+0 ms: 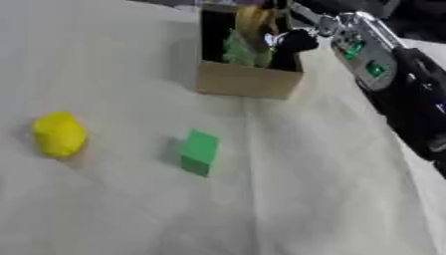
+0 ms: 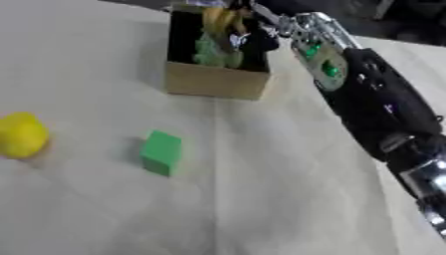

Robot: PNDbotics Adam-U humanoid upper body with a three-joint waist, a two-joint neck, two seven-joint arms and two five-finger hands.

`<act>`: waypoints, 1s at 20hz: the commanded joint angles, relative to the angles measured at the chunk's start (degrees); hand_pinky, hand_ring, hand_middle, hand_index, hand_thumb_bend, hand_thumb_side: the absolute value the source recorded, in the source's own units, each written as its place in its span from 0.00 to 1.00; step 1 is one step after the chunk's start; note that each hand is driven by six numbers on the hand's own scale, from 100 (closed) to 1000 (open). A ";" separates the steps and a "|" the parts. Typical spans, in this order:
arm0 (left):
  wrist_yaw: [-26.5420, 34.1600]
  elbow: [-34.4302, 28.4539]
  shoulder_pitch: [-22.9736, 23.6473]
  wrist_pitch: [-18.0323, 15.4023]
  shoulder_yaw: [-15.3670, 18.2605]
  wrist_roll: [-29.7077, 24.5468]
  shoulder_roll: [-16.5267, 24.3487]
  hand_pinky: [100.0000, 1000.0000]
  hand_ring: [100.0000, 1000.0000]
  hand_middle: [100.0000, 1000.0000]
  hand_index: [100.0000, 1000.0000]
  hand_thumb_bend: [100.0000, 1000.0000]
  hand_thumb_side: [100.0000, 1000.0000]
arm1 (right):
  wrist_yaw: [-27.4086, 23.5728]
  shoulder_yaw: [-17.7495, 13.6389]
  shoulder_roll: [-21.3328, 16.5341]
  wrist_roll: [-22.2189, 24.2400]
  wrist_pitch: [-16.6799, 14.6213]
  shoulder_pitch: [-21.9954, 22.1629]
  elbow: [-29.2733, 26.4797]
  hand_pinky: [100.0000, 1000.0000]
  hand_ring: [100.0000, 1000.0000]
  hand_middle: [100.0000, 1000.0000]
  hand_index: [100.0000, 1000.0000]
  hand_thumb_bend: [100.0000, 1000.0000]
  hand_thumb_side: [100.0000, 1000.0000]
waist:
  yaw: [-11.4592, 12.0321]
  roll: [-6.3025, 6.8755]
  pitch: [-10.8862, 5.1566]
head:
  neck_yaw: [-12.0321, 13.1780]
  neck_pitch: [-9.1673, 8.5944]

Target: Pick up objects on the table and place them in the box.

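An open cardboard box [image 1: 248, 79] stands at the far middle of the table. Inside it I see a green thing [image 1: 244, 52]; a yellow-orange thing [image 1: 253, 20] is at my right hand, above the box. My right arm comes in from the right, and my right hand [image 1: 292, 42] is over the box's right side, just above its rim. Whether it holds anything is hidden. On the cloth nearer me lie a yellow rounded object [image 1: 59, 133] at the left and a green block [image 1: 199, 152] near the middle, both far from the hand. My left hand does not show.
A pale cloth [image 1: 287, 189] covers the table. My right forearm [image 2: 375, 104], black with green lights near the wrist, stretches along the right side of the table. Dark shapes lie beyond the far edge.
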 commanded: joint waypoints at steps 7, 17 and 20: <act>0.41 -1.21 -0.27 0.04 0.25 -0.29 0.82 0.90 0.71 0.73 0.83 0.21 0.61 | -0.83 -0.51 -1.55 1.41 0.91 -0.80 -3.43 0.86 0.91 0.87 0.90 0.00 0.45 | -0.35 0.68 -1.79 | 0.53 0.79; 0.32 -1.21 0.53 0.18 0.41 -0.21 0.78 0.90 0.71 0.73 0.83 0.21 0.61 | -3.16 0.92 -5.04 -0.42 2.40 0.19 -13.57 0.87 0.92 0.90 0.91 0.00 0.28 | -1.59 1.03 -3.08 | 1.63 1.99; 0.33 -1.21 0.51 0.18 0.31 -0.42 0.72 0.90 0.71 0.73 0.83 0.21 0.61 | -2.24 1.31 -5.47 2.94 3.39 0.26 -14.35 0.91 0.96 0.91 0.94 0.10 0.00 | -1.82 1.10 -3.37 | 1.58 2.09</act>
